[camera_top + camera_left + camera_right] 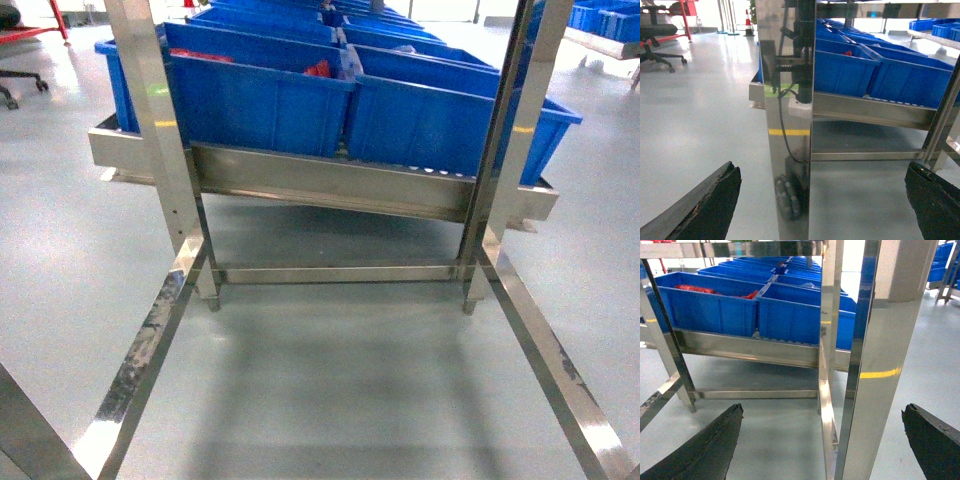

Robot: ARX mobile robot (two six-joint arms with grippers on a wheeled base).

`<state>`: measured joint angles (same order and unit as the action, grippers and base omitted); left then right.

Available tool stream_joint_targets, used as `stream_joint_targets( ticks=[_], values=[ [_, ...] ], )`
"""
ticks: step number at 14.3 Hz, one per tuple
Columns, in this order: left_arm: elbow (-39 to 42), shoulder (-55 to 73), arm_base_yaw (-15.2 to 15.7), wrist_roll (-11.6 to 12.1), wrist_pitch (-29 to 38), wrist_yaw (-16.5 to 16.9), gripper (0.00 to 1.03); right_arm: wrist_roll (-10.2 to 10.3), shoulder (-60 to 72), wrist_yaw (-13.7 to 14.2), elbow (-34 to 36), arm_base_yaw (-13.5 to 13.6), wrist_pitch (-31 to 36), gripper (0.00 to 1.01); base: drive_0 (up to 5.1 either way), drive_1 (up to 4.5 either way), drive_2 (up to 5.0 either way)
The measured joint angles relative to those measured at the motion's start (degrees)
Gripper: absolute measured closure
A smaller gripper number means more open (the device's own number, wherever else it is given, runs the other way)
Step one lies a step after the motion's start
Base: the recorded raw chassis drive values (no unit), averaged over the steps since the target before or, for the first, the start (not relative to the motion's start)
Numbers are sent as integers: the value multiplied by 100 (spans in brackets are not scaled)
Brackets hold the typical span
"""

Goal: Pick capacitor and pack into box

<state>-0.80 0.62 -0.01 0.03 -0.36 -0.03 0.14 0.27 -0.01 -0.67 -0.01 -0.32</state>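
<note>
No capacitor shows in any view. My left gripper [822, 172] is open, its two black fingers spread wide at the bottom corners of the left wrist view, with a steel rack post [787, 125] straight ahead between them. My right gripper [822, 415] is open too, fingers far apart, facing another steel post [880, 360]. Neither gripper holds anything. Neither arm appears in the head view.
A stainless steel rack [330, 185] carries rows of large blue plastic bins [260, 100], some with red items inside. Its upright posts [165, 140] and floor rails [140, 370] stand close ahead on the grey floor. An office chair [657, 37] is far left.
</note>
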Motion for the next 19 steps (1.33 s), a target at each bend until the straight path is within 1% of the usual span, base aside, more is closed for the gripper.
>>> stream_joint_targets(
  ticks=[19],
  values=[
    [0, 0, 0, 0, -2, 0, 5, 0, 0, 0, 0, 0, 0, 3, 0, 0, 0]
  ],
)
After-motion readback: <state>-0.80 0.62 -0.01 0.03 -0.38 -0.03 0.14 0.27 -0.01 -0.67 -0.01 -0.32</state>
